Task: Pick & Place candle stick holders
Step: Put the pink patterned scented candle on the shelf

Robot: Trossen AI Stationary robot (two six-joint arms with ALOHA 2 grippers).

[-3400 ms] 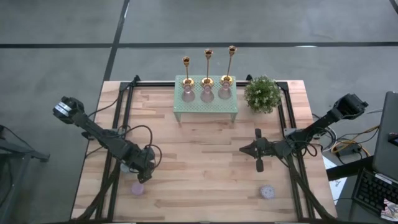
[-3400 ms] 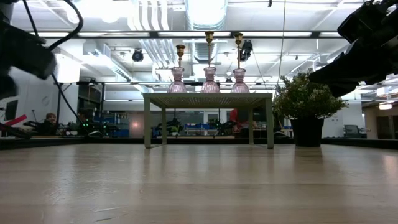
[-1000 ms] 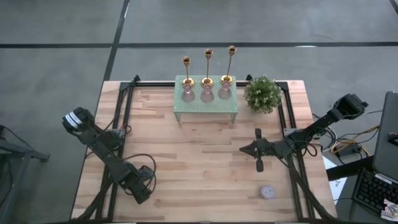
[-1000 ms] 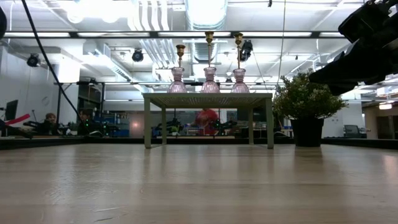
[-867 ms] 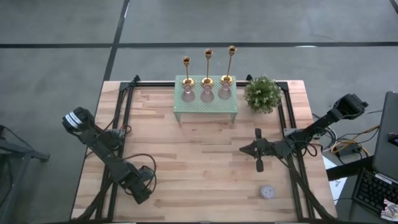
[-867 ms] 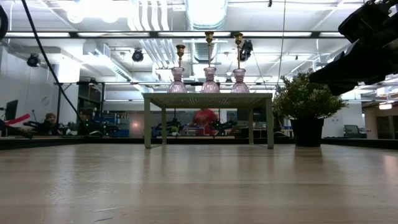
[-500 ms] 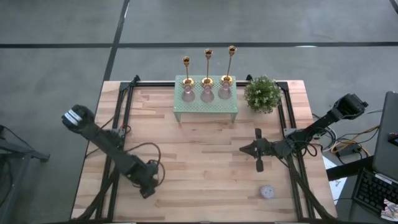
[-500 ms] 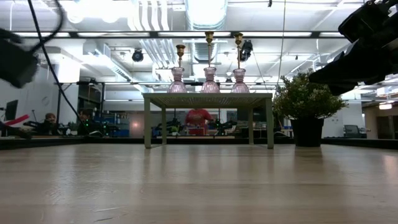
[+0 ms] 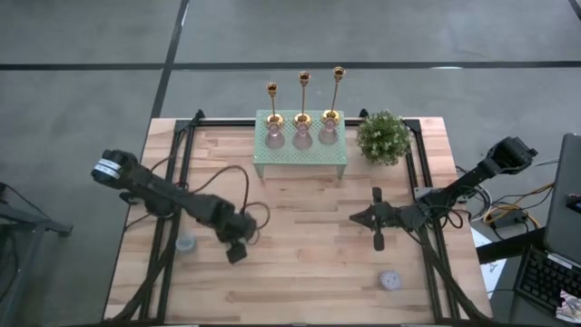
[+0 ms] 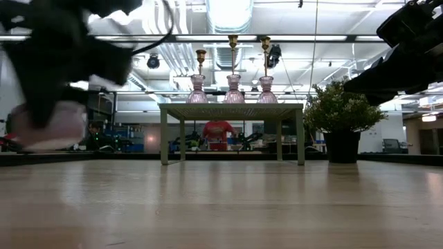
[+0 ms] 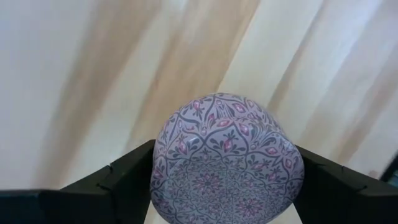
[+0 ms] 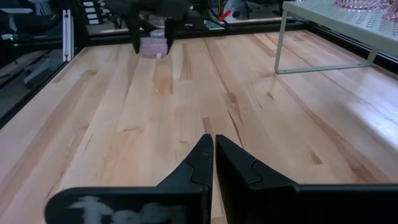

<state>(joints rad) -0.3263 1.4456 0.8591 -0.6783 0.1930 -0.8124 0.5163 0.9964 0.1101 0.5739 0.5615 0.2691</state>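
The left gripper (image 11: 224, 186) carried a patterned round candle (image 11: 225, 167), jaws clamped on it; keep it level in transit. The right gripper (image 12: 213, 152) waited, jaws together.

Left gripper (image 10: 52, 83) is a dark motion smear in the low view; finger shapes unreadable there. The round purple-patterned ceramic piece (image 11: 227, 165) between its fingers is cut off by the left wrist picture's lower edge, so its base is unseen, and in the high view the gripper hides it completely. Wood beyond it is streaked with blur. Right arm (image 10: 408, 48) is cropped in the low view, tip in frame. The three slim gold metal candlesticks (image 9: 303, 98), well beyond both grippers, are too small for detail.
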